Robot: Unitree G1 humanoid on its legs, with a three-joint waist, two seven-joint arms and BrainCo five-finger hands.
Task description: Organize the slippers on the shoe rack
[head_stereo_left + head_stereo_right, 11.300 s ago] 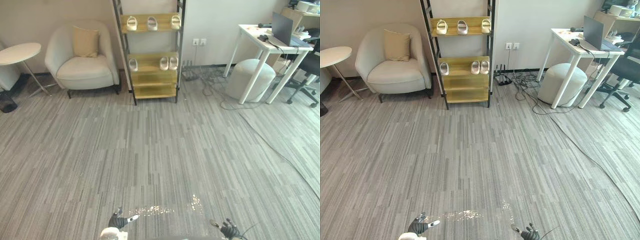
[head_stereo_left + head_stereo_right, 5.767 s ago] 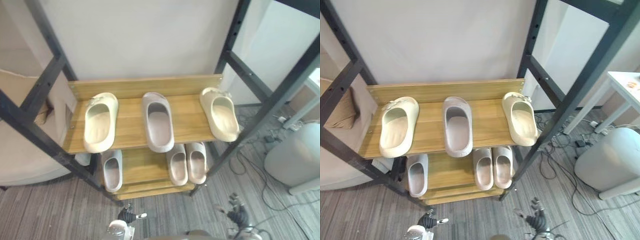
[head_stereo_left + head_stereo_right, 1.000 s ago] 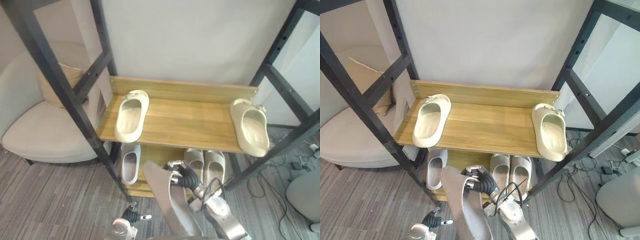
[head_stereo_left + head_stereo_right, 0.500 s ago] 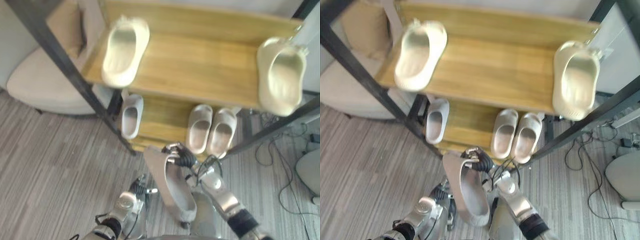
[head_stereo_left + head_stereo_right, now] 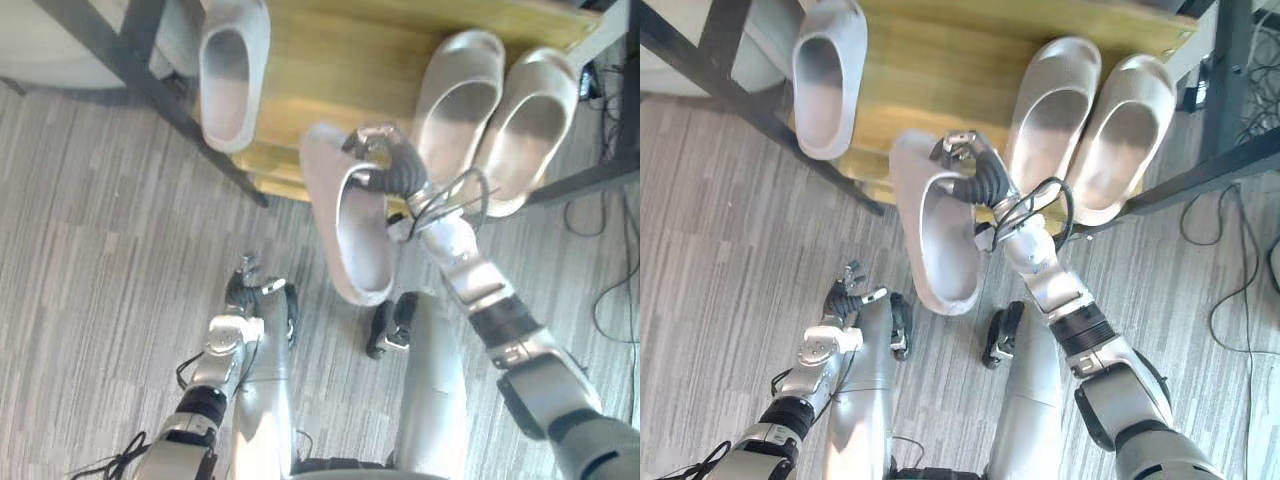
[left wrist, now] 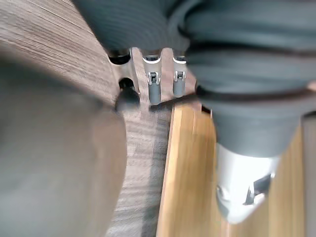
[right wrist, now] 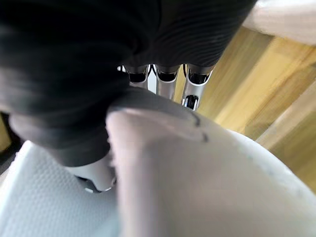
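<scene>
My right hand (image 5: pixel 392 168) is shut on the upper rim of a grey slipper (image 5: pixel 350 225), which hangs sole-down over the front edge of the lower wooden shelf (image 5: pixel 330 60). In the right wrist view the fingers (image 7: pixel 163 75) curl over that slipper's rim (image 7: pixel 197 187). On the shelf lie a single grey slipper (image 5: pixel 232 75) at the left and a pair (image 5: pixel 458 95) (image 5: pixel 528 115) at the right. The held slipper hovers between them. My left hand (image 5: pixel 250 290) hangs low beside the rack, its fingers (image 6: pixel 154 89) straight and holding nothing.
Black rack posts slant across at the left (image 5: pixel 150 70) and right (image 5: pixel 590 180). A pale armchair (image 5: pixel 50 45) sits beyond the left post. Loose cables (image 5: pixel 610 290) lie on the grey carpet (image 5: pixel 100 260) at the right.
The camera has tilted down, so the top shelf has left the view. My right hand has carried the grey slipper forward to the lower shelf's front edge.
</scene>
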